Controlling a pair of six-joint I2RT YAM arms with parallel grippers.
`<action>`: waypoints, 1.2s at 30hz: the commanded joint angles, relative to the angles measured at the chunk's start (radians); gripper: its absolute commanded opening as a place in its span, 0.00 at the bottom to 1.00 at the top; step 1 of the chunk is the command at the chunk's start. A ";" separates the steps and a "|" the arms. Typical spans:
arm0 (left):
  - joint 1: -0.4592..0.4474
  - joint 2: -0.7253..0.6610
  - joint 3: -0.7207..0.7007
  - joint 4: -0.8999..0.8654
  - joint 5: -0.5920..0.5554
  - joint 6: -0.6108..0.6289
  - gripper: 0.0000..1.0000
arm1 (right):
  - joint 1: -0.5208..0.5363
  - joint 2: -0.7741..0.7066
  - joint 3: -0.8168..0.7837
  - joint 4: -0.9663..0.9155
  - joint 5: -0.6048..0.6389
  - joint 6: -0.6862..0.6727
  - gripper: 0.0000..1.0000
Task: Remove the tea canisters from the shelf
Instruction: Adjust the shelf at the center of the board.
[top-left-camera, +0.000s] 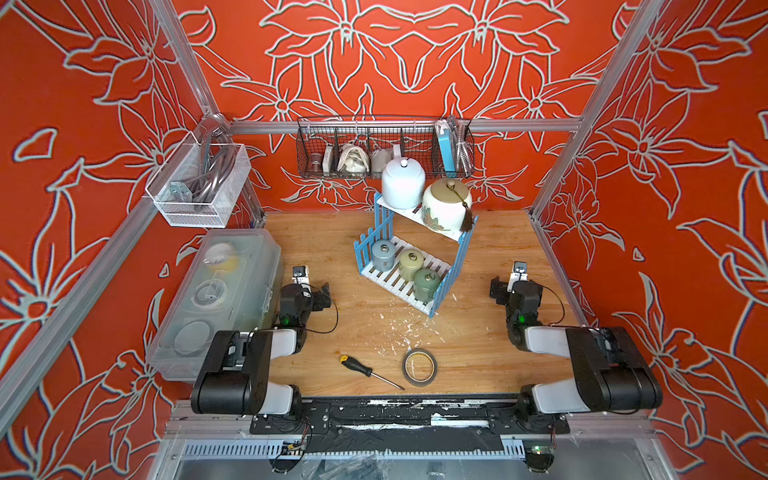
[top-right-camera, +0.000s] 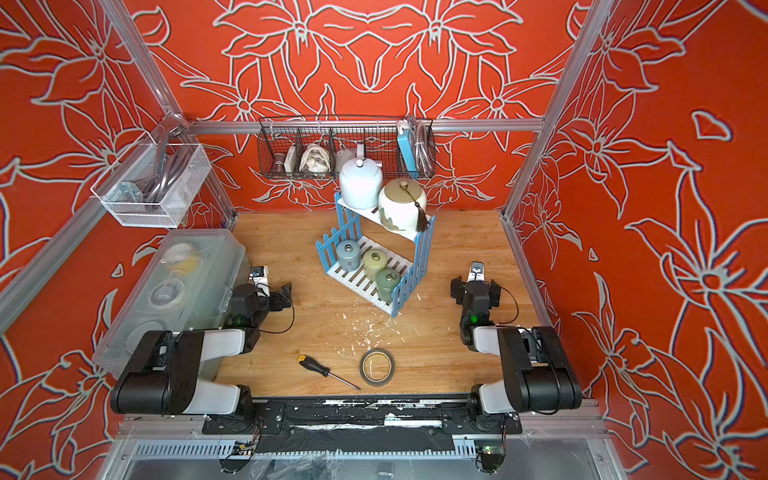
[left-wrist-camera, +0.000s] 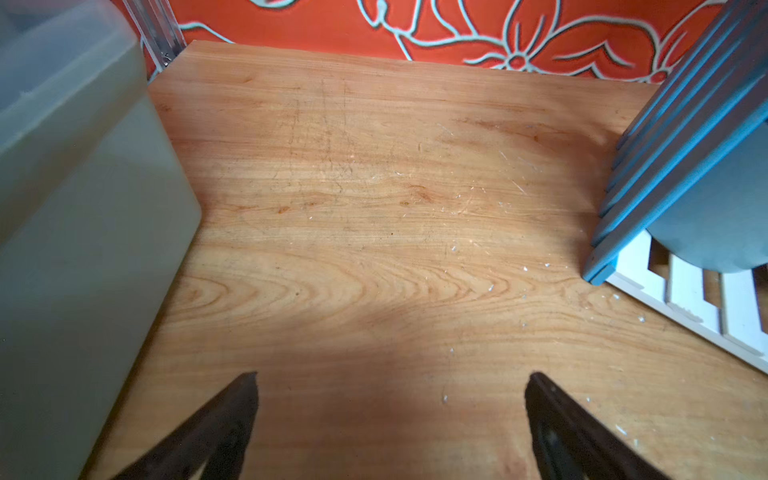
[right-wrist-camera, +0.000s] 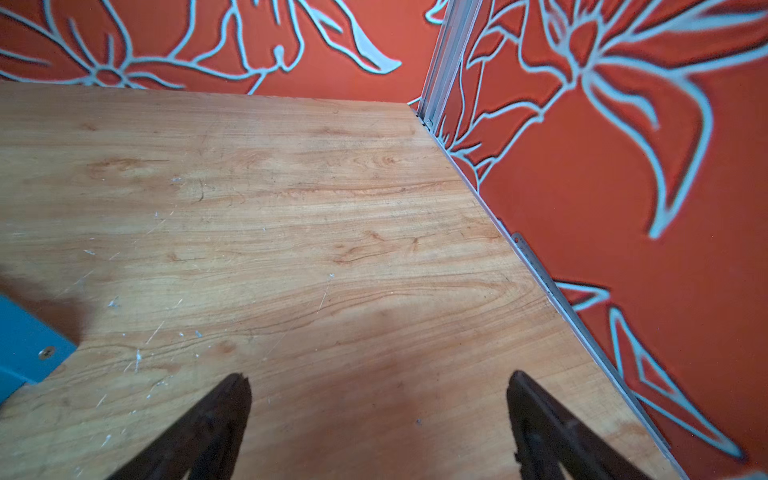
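Shelf (top-left-camera: 366, 246) stands askew on the wooden table (top-left-camera: 478, 332), just above the centre of the frame in both top views, with every tier occupied. On its upper tier the large white canister (top-left-camera: 402, 183) stands upright toward the back. The cream canister (top-left-camera: 445, 205), with an olive lid and a brown tassel, stands just beside it, to its right in the frame. On the lower tier three small jars stand in a diagonal row, each close to its neighbour: the grey-blue canister (top-left-camera: 383, 255) nearest the left fence, the yellow-green canister (top-left-camera: 411, 264) in the middle, and the sage-green canister (top-left-camera: 427, 284) nearest the front edge. The left gripper (left-wrist-camera: 391, 378) hangs low over bare table at centre-left of the top views, between the shelf and a translucent plastic box (top-left-camera: 220, 299). Its wrist view shows the two fingers well apart with nothing between them, and the shelf's blue fence with the grey-blue canister behind it off to one side. The right gripper (right-wrist-camera: 379, 376) sits at centre-right, well apart from the shelf, its fingers likewise spread wide and empty over bare wood. In the lower middle of the frame a screwdriver (top-left-camera: 365, 370) with a black-and-yellow handle lies beside a roll of tape (top-left-camera: 419, 366), both apart from the shelf.
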 joint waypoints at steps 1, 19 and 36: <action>-0.005 -0.006 0.017 -0.003 -0.007 0.009 0.99 | 0.004 -0.008 -0.003 -0.006 0.001 -0.008 0.99; -0.004 -0.006 0.018 -0.004 -0.007 0.009 0.99 | -0.026 -0.014 -0.001 -0.019 -0.062 -0.001 0.99; -0.007 -0.290 0.268 -0.680 0.168 0.094 0.99 | -0.027 -0.447 0.153 -0.646 -0.038 0.154 0.99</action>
